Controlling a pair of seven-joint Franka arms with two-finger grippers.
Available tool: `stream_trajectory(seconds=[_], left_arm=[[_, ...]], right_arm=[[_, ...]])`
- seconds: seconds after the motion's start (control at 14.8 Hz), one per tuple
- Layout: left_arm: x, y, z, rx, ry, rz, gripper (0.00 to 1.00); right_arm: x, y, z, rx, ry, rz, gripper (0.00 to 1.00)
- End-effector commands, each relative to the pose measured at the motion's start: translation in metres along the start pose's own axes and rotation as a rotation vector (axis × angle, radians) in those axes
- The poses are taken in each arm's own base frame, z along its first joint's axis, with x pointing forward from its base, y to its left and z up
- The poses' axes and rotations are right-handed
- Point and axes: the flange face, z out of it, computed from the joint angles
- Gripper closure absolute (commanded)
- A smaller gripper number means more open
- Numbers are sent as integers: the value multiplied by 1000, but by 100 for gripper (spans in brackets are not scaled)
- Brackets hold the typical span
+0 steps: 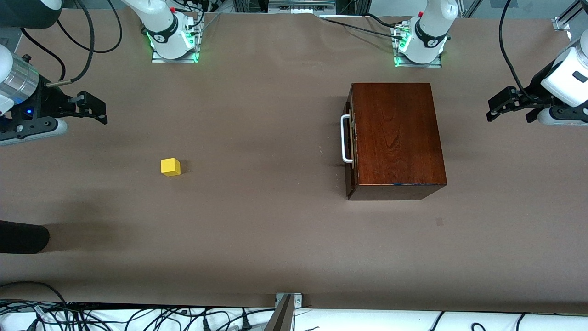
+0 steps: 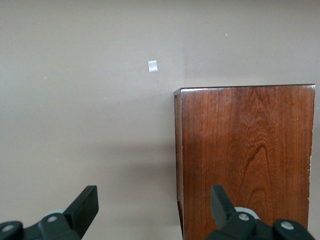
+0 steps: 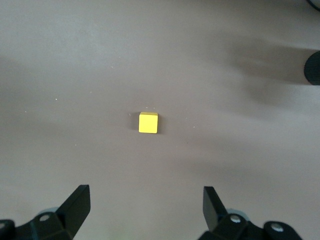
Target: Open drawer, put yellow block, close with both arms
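The drawer (image 1: 350, 138) is pushed shut in its glossy mahogany box (image 1: 397, 138), and its white bar handle (image 1: 345, 139) faces the right arm's end of the table. The yellow block (image 1: 170, 167) lies alone on the brown table toward the right arm's end, also seen in the right wrist view (image 3: 148, 123). My right gripper (image 1: 94, 109) hangs open and empty above that end of the table, apart from the block. My left gripper (image 1: 496, 106) hangs open and empty at the left arm's end, beside the box (image 2: 245, 155).
A dark rounded object (image 1: 23, 236) pokes in at the table edge, nearer the front camera than the block. A small grey mark (image 1: 439, 221) lies on the table near the box. Cables run along the front edge (image 1: 138, 317).
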Motion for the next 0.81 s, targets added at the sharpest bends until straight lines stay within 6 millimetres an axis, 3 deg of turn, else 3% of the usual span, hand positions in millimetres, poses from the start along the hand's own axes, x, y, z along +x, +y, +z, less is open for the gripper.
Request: stream_trajectory(seconds=[0.0,0.75], left_arm=[[-6,1,-9,-1,-22,14,0],[-4,12,-4,0,-98,33,0]], right_arm=[[0,2,-4,-9,-7,19,0],[0,2,-4,-9,-8,19,0]])
